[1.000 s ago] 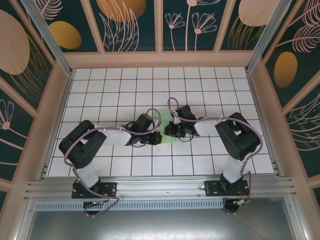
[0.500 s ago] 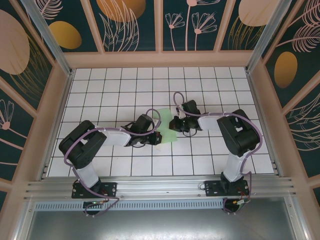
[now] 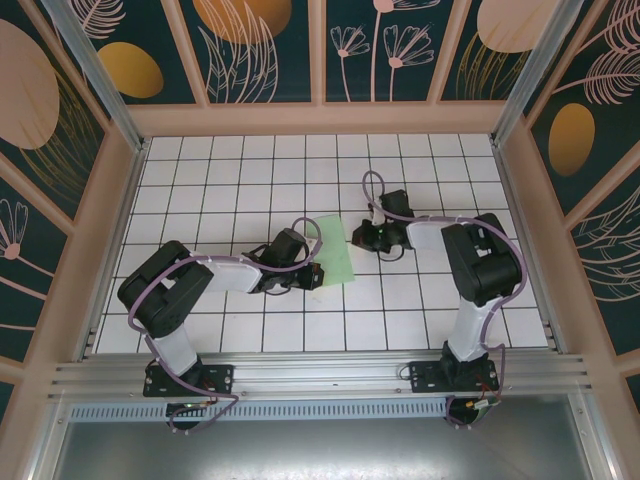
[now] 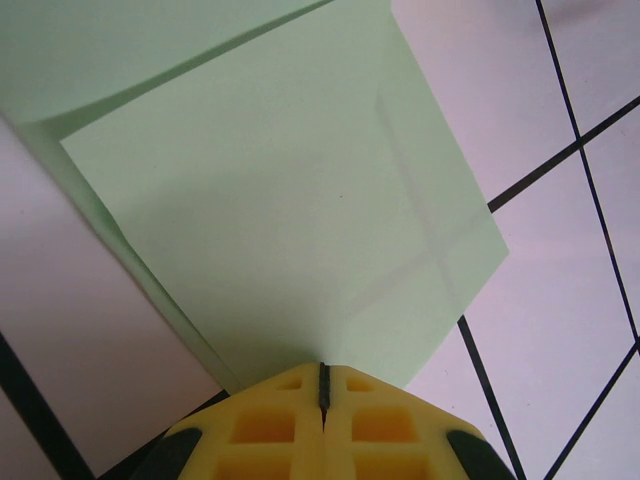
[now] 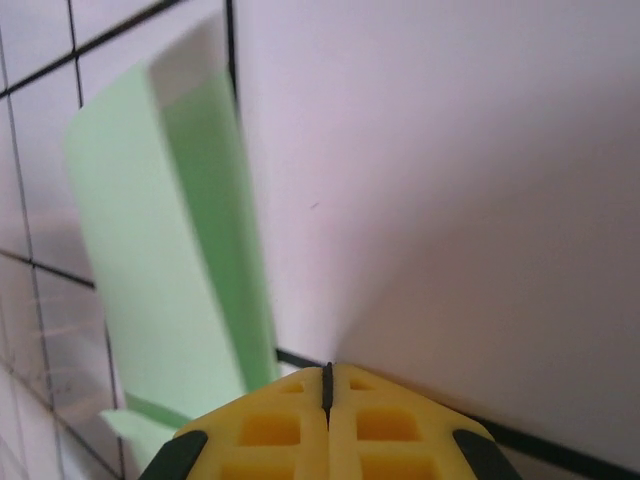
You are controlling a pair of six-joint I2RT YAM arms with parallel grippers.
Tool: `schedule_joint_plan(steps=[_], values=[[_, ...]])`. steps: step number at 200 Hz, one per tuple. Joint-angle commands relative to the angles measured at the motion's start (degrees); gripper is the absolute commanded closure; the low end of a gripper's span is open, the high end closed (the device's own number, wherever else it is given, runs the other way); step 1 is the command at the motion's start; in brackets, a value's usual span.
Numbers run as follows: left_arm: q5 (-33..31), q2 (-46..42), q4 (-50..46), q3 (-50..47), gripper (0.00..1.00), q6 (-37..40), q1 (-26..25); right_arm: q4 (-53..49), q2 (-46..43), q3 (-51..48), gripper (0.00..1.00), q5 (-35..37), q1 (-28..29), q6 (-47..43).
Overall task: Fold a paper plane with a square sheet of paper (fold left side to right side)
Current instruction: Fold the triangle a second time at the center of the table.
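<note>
The top external view is lit brightly and evenly from above: the white tiled table point(image 3: 250, 160) is rendered without glare, and only short, soft shadows are cast under the left arm point(image 3: 170, 290) and the right arm point(image 3: 480, 265). The frame rails are bowed outward towards the corners by the wide lens. In the left wrist view the square sheet of paper point(image 4: 280, 200) is shown sharply, with a faint shadow along its lower left edge. In the right wrist view the sheet point(image 5: 160, 250) is blurred, and the tiles are given a dim pinkish cast.
</note>
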Motion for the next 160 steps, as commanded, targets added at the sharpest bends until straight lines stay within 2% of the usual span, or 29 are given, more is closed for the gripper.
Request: schedule_joint_plan(steps=[1,38,67,100,160], values=[[-4.2,1.1,-9.0,-2.0,1.0,0.6,0.1,-0.3,-4.9,-0.9,1.0,2.3,0.4,-1.1],[-4.0,0.2,-8.8,-1.0,1.0,0.3,0.1,5.7,-9.1,-6.2,1.0,-1.4,6.2,4.2],[-3.6,-0.1,-8.8,-0.2,1.0,0.5,0.1,7.4,-4.8,-4.0,1.0,-3.3,9.7,6.6],[-2.6,-0.8,-8.9,1.3,1.0,0.5,0.1,3.5,0.1,-1.1,1.0,-1.7,9.7,6.3],[1.7,-4.0,-9.0,6.7,1.0,-0.2,0.5,-0.9,2.5,-0.8,1.0,-1.0,8.7,5.6]])
